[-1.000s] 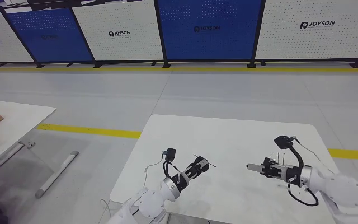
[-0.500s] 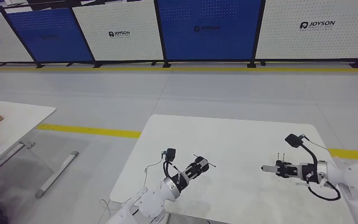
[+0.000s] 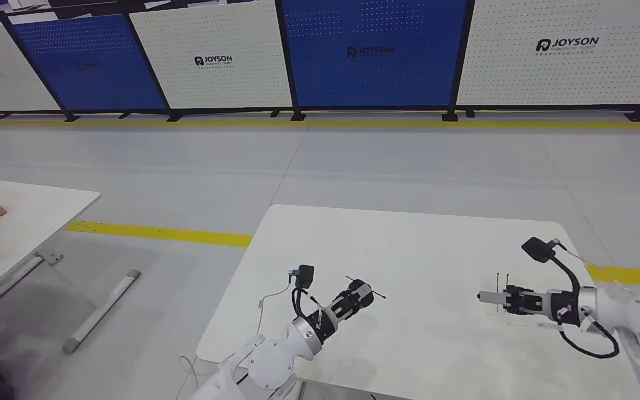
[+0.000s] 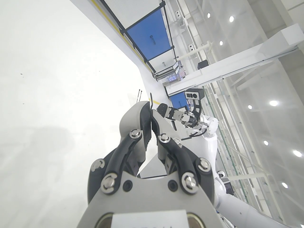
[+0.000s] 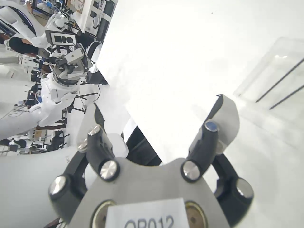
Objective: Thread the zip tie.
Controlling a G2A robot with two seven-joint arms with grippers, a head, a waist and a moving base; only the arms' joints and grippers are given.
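My left gripper [image 3: 362, 293] [image 4: 151, 110] hovers over the near left part of the white table [image 3: 420, 250], shut on a thin black zip tie [image 3: 381, 296] [image 4: 150, 97] whose end sticks out past the fingertips. Near the right edge of the table, my right gripper [image 3: 487, 297] [image 5: 158, 103] is open and holds nothing. It points toward the left arm. Two more black zip ties [image 3: 502, 280] [image 5: 280, 84] [image 4: 139, 93] lie side by side on the table just beyond the right gripper.
A clear plastic sheet or tray [image 5: 273, 55] lies under the two loose zip ties. The table's middle is bare white surface. A second white table [image 3: 30, 215] stands off to the left, across a yellow floor line [image 3: 150, 233].
The right arm has drawn back to the right, away from the left arm, with its gripper now nearer the table's right edge. The left arm and its zip tie have not moved.
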